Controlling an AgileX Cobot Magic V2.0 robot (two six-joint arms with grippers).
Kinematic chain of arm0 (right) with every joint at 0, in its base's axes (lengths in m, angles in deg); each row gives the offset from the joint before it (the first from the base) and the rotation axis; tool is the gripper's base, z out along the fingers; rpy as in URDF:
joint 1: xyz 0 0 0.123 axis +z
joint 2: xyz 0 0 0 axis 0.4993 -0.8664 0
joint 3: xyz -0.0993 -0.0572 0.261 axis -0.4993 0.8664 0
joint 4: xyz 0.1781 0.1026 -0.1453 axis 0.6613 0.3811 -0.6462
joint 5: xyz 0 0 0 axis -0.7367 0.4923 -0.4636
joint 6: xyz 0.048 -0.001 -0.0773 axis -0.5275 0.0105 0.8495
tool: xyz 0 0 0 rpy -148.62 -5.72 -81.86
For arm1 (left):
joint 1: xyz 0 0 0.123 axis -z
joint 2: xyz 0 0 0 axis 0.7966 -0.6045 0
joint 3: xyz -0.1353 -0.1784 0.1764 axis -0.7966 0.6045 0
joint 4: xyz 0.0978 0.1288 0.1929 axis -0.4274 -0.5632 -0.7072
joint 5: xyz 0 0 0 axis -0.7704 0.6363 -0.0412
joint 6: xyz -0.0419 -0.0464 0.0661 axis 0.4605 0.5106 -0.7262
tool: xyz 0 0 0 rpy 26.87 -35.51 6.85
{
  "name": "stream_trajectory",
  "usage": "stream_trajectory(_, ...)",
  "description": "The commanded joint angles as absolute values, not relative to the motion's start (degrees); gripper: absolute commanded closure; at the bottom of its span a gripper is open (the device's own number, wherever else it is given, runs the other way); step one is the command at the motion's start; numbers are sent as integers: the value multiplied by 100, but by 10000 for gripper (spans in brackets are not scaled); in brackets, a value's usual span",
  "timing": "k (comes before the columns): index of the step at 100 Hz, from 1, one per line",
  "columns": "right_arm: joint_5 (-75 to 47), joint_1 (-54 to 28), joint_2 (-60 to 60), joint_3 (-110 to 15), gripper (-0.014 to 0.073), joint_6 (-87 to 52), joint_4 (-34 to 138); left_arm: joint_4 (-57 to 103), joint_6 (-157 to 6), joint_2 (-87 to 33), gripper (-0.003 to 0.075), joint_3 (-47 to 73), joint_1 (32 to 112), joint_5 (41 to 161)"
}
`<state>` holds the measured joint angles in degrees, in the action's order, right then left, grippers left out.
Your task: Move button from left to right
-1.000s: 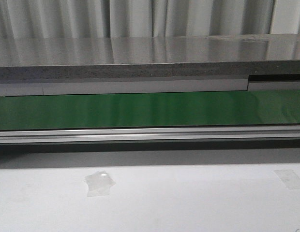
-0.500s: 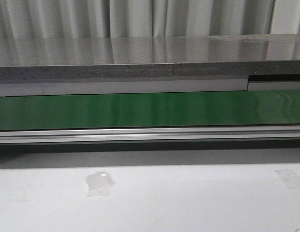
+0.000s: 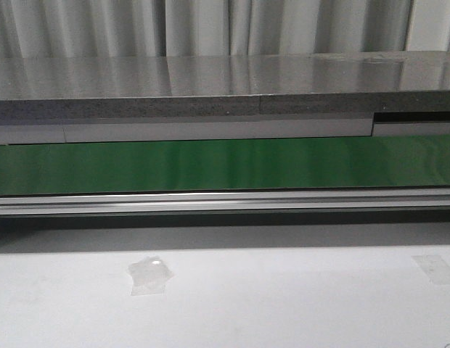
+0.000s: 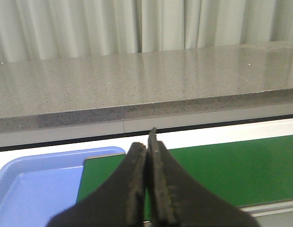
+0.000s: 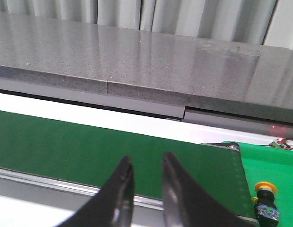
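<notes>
The button (image 5: 265,201) sits at the lower right of the right wrist view, on a bright green surface past the end of the belt (image 5: 113,151). The right gripper (image 5: 146,177) is slightly spread and empty; the left gripper (image 4: 147,156) is pressed together, empty. The move looks done, arms clear.

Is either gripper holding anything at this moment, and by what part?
Nothing is held. The left gripper is shut on nothing; the right gripper is open and empty. The button sits apart, untouched.
</notes>
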<state>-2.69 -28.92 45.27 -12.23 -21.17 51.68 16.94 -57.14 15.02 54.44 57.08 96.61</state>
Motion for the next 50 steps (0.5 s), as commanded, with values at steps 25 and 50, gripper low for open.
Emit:
stream_trajectory(25,-683,-2885,4492,-1359,662,-2111,5237,1761,-5687,1465,740,5283,5757,9215)
stream_trajectory(50,-683,-2885,4492,-1359,662,-2111,5237,1761,-5687,1465,740,5283,5757,9215)
